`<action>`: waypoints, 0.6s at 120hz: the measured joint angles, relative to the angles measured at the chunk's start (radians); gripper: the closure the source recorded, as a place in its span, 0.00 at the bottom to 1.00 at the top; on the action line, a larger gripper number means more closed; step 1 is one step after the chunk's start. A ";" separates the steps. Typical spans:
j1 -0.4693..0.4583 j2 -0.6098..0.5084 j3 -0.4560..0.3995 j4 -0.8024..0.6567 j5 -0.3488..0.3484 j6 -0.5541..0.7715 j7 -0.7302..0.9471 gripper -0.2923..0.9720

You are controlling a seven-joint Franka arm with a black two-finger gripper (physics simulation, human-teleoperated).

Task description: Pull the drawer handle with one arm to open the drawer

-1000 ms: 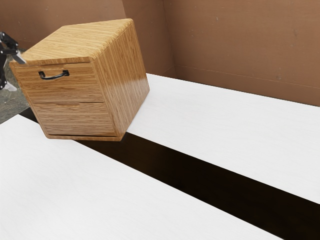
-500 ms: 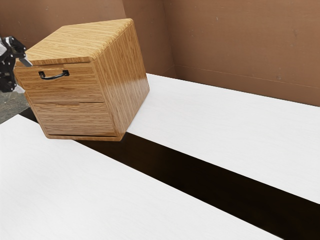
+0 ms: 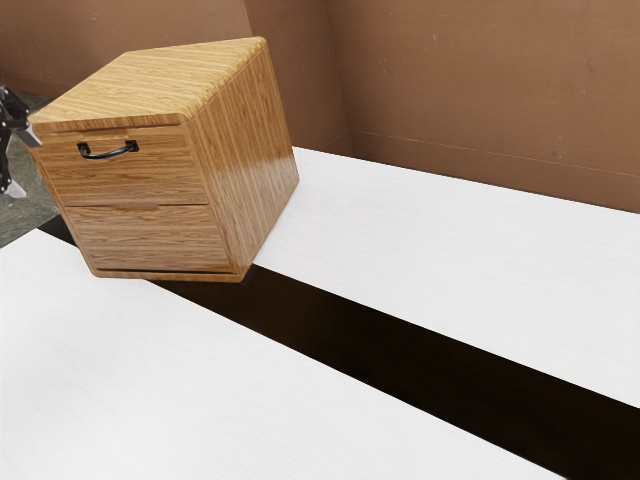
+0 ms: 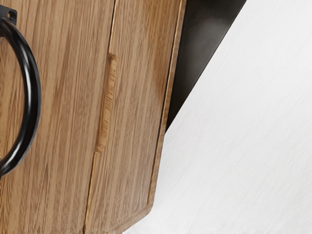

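Note:
A wooden two-drawer cabinet (image 3: 170, 150) stands at the back on the exterior view's left. Its top drawer (image 3: 125, 165) carries a black curved handle (image 3: 108, 151); the front looks flush with the cabinet. My gripper (image 3: 12, 120) is at the exterior view's far left edge, beside the cabinet's front corner and left of the handle, partly cut off. In the wrist view the black handle (image 4: 28, 97) arcs close to the hand, against the wooden drawer front (image 4: 63, 146), with nothing around it.
The cabinet rests on a white tabletop (image 3: 450, 250), its base at a dark gap (image 3: 400, 350) that splits the table into two slabs. The near white slab (image 3: 150, 380) lies in front. Brown walls (image 3: 480, 80) stand behind.
My hand came in against the cabinet's front corner half a second ago and has drawn back toward the exterior view's left edge. The top drawer has not moved.

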 joint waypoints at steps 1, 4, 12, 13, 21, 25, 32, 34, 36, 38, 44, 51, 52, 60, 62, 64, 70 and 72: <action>0.002 0.006 0.001 0.000 0.000 0.004 0.000 0.23; 0.003 0.021 0.002 0.001 -0.001 0.015 0.000 0.23; -0.008 0.042 0.006 0.001 -0.003 0.041 -0.001 0.23; -0.010 0.043 0.006 0.001 -0.004 0.045 -0.001 0.23; -0.024 0.052 0.007 0.002 -0.005 0.069 -0.001 0.23; -0.030 0.057 0.007 0.005 -0.006 0.080 -0.001 0.23; -0.038 0.067 0.007 0.013 -0.008 0.098 -0.001 0.23; -0.039 0.071 0.007 0.014 -0.009 0.104 -0.001 0.23; -0.041 0.075 0.007 0.015 -0.011 0.109 -0.001 0.23; -0.042 0.079 0.007 0.016 -0.012 0.113 -0.001 0.23; -0.044 0.093 0.008 0.021 -0.015 0.125 -0.001 0.23; -0.040 0.107 0.007 0.027 -0.017 0.135 -0.002 0.23; -0.039 0.109 0.007 0.028 -0.018 0.137 -0.002 0.23; -0.020 0.117 0.007 0.032 -0.019 0.143 -0.002 0.23; -0.012 0.118 0.007 0.035 -0.018 0.142 -0.002 0.23; -0.005 0.119 0.007 0.041 -0.017 0.138 -0.002 0.23; 0.017 0.120 0.009 0.059 -0.011 0.124 -0.003 0.23; 0.024 0.120 0.009 0.064 -0.009 0.120 -0.003 0.23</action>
